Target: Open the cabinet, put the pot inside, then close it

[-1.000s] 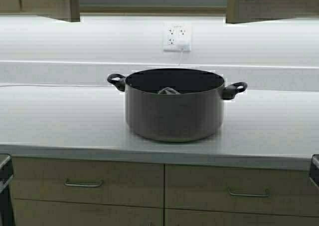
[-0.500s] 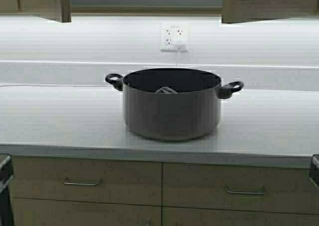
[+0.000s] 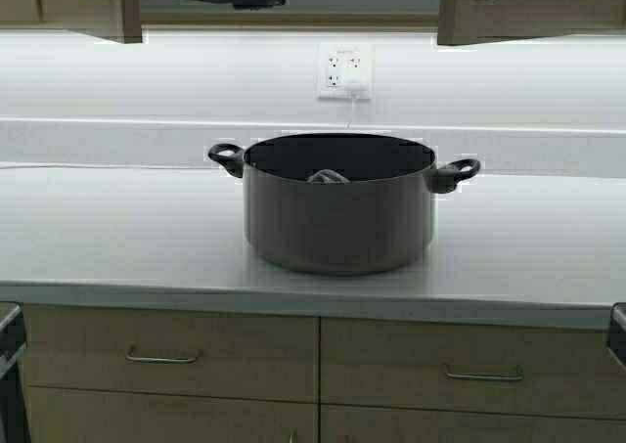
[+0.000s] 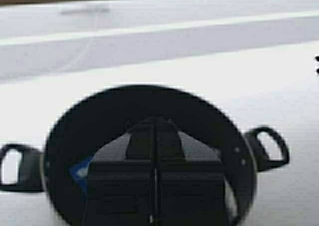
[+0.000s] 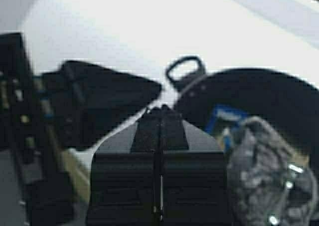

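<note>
We find no text, label, brand, number or sign that can be read in any view. A blue patch [image 4: 79,170] lies inside the pot [image 3: 338,208], just beside the left gripper [image 4: 155,128] in its wrist view, but anything printed on it is too blurred to make out.

1. A pale counter [image 3: 117,238] spans the view.
2. A white wall outlet [image 3: 344,71] sits at 12 o'clock, with a cord [image 3: 350,115] hanging below it.
3. Tan drawers [image 3: 166,357] with horizontal handles [image 3: 484,375] line 6 o'clock.
</note>
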You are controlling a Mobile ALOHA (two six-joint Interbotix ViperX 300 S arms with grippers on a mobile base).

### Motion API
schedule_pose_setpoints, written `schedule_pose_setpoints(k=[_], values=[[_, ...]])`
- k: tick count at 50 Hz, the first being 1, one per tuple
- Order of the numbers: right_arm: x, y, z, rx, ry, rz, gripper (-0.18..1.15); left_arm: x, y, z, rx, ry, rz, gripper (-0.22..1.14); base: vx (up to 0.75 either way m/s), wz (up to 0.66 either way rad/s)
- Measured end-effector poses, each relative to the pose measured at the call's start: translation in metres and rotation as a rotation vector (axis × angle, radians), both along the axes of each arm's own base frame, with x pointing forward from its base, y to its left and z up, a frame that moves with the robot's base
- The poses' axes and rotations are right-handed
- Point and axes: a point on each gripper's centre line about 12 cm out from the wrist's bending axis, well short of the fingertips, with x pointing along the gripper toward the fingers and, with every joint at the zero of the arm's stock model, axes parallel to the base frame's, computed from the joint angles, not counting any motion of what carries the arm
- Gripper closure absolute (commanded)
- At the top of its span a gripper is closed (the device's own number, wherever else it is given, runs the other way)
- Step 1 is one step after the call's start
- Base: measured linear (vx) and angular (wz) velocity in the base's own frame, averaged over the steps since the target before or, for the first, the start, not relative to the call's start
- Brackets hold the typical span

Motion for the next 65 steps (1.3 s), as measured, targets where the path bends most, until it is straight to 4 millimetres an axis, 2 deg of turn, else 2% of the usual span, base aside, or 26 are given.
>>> schedule_pose_setpoints(k=[5, 14, 24, 28, 31, 35, 42, 45, 49, 55, 65], values=[[0.011, -0.010, -0.005, -0.003, 0.011, -0.035, 0.91, 0.008, 0.007, -0.001, 0.000, 0.000, 0.024, 0.89, 0.00, 0.00], [0.012, -0.034, -0.016, -0.024, 0.035, -0.081, 0.91, 0.008, 0.030, -0.009, 0.019, 0.020, 0.069, 0.89, 0.00, 0.01], [-0.011, -0.072, -0.009, -0.013, 0.024, -0.143, 0.91, -0.009, 0.062, -0.009, 0.027, 0.029, 0.121, 0.89, 0.00, 0.01], [-0.019, -0.082, -0.002, -0.003, 0.007, -0.157, 0.89, -0.014, 0.072, -0.007, 0.022, 0.026, 0.142, 0.88, -0.01, 0.00], [-0.023, -0.087, 0.004, 0.010, -0.006, -0.169, 0.83, -0.020, 0.071, -0.006, 0.020, 0.023, 0.133, 0.83, -0.01, 0.02], [-0.028, -0.092, 0.010, 0.017, -0.019, -0.175, 0.59, -0.029, 0.063, -0.005, 0.020, 0.013, 0.104, 0.67, 0.00, 0.00], [-0.044, -0.081, 0.001, 0.032, 0.025, -0.135, 0.09, -0.049, 0.044, -0.008, 0.019, -0.019, 0.036, 0.24, 0.00, 0.00], [-0.053, -0.071, -0.006, 0.051, 0.058, -0.112, -0.03, -0.061, 0.036, -0.011, -0.008, -0.025, 0.009, 0.07, 0.00, 0.00], [-0.063, -0.061, -0.016, 0.078, 0.095, -0.093, -0.04, -0.074, 0.032, -0.017, -0.058, -0.014, -0.010, -0.07, 0.00, 0.00], [-0.075, -0.048, -0.042, 0.099, 0.135, -0.090, -0.03, -0.090, 0.040, -0.033, -0.182, 0.031, 0.012, -0.07, 0.00, 0.00], [-0.086, -0.026, -0.103, 0.079, 0.195, -0.103, -0.03, -0.113, 0.054, -0.068, -0.247, 0.081, 0.027, -0.07, 0.00, 0.00]])
